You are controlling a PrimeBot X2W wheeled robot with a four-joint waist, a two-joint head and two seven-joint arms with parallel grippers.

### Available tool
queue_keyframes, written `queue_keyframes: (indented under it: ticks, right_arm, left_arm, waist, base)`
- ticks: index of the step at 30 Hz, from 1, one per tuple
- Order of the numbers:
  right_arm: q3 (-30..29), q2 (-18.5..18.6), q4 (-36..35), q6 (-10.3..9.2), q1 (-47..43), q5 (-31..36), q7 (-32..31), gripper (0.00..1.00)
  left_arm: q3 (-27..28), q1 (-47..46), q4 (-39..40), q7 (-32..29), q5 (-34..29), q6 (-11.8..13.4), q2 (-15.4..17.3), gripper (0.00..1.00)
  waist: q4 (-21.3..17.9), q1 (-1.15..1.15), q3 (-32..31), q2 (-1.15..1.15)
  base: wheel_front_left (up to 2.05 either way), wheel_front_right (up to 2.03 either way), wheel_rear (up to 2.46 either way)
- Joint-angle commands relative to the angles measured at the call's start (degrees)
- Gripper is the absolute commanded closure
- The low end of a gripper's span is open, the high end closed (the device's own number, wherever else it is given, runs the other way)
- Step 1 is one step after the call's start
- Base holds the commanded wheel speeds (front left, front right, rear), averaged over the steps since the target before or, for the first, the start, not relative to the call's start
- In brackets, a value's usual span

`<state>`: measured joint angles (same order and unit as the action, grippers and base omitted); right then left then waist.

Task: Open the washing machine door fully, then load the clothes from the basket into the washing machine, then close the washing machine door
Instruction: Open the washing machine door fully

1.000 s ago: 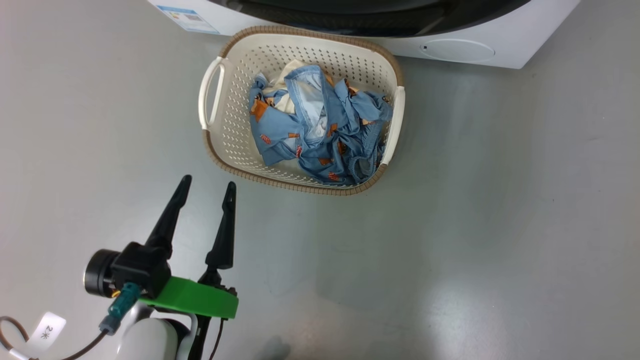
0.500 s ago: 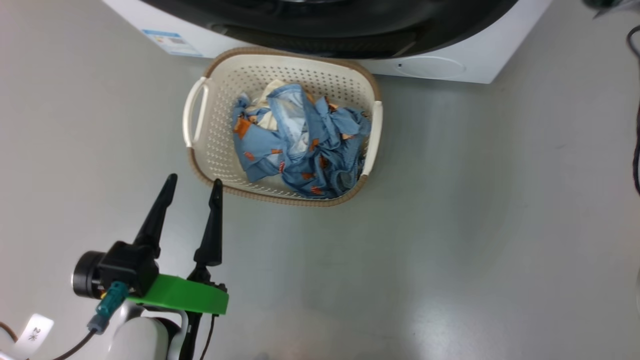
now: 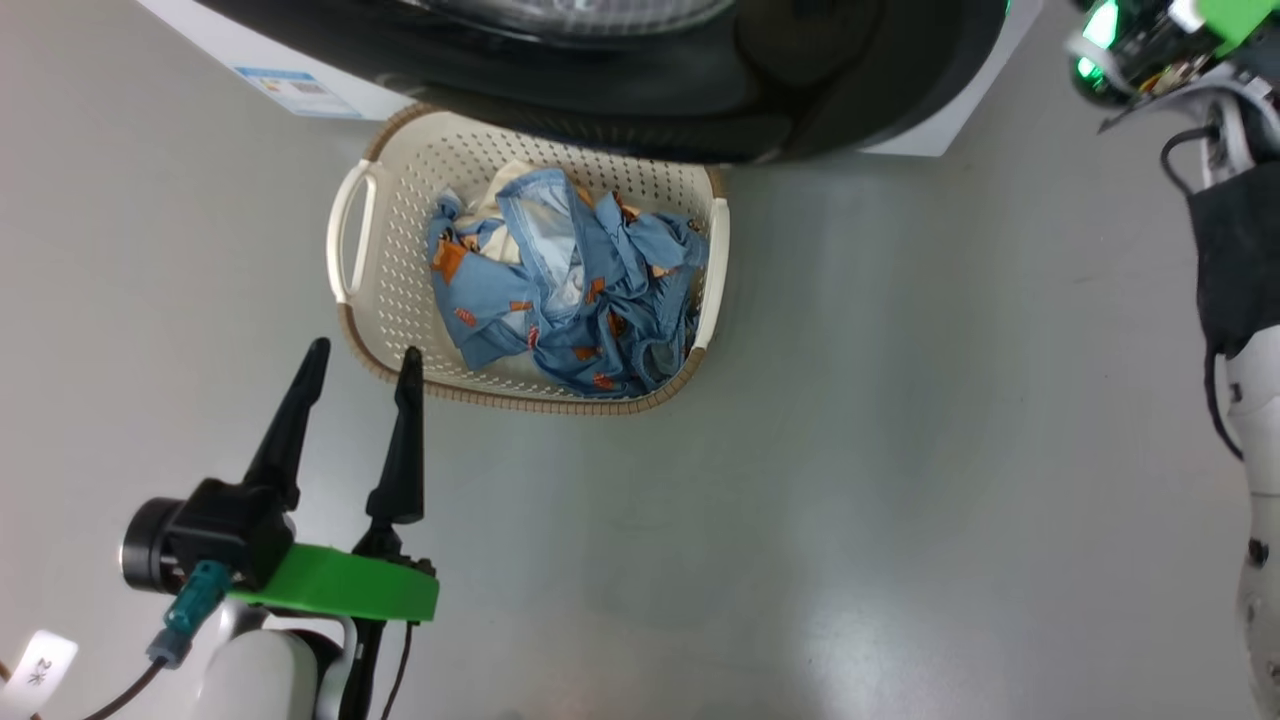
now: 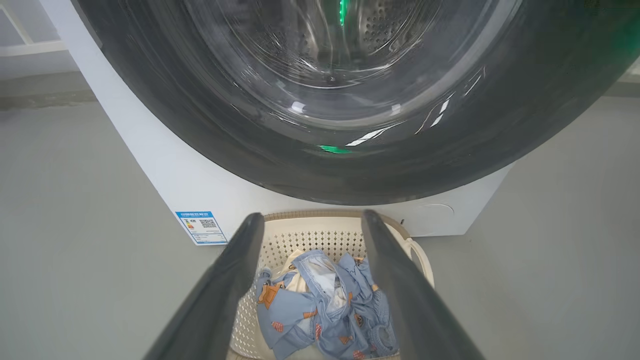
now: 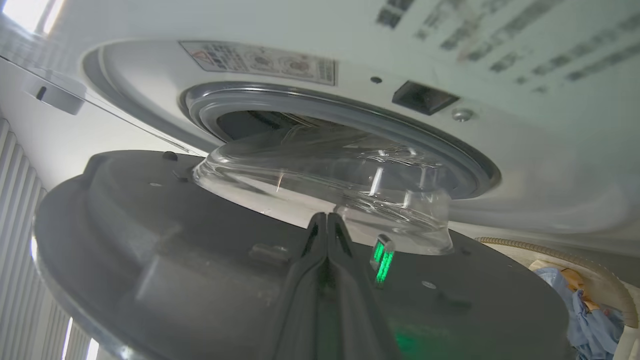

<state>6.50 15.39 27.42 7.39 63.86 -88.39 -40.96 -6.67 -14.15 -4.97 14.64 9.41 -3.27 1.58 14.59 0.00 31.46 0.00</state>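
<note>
The cream basket [image 3: 385, 300] stands on the floor before the washing machine [image 4: 170, 170], with the blue printed clothes [image 3: 560, 290] heaped inside. The washing machine door [image 3: 620, 90] is swung partway out, its black ring overhanging the basket's back rim. My left gripper [image 3: 364, 350] hovers open and holds nothing, just short of the basket's near left corner; its wrist view looks between the fingers [image 4: 235, 270] at the clothes [image 4: 320, 310] and the door [image 4: 210, 145]. My right gripper [image 5: 327, 217] is shut, its tips close against the door's dark inner face [image 5: 150, 250] beside the glass bowl [image 5: 325, 170].
Behind the door the drum opening with its grey gasket [image 5: 400, 130] shows. My right arm [image 3: 1250, 400] reaches up along the right edge of the head view. A blue energy sticker [image 3: 295, 90] marks the machine's lower left. Grey floor [image 3: 900, 450] spreads right of the basket.
The head camera has shifted, so the basket sits further left. The door has swung further out and now covers the small round flap. My right arm has come into view at the right.
</note>
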Motion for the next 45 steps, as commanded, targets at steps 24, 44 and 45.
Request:
queue_keyframes:
  ticks: [24,44,45]
  right_arm:
    - [12.66,-9.53,-12.58,0.1,-16.36,-2.99,-10.9,1.0]
    - [29.71,-12.49,-16.36,0.1,-27.61,-10.73,0.66,1.0]
    - [30.72,-12.49,-16.32,0.1,-27.92,-11.42,1.81,1.0]
  left_arm:
    - [5.32,3.87,-0.09,0.36,-1.47,-0.44,1.3,0.0]
    - [8.65,8.18,-1.76,0.36,-2.44,-1.06,1.3,0.0]
    - [8.65,8.34,-1.82,0.36,-2.36,-1.0,1.3,0.0]
  waist:
    - [-2.58,0.0,-9.86,0.0]
    - [-3.49,0.0,-18.71,0.0]
    - [-3.44,0.0,-19.12,0.0]
  base:
    - [0.0,0.0,0.0]
    - [0.0,0.0,0.0]
    - [0.0,0.0,0.0]
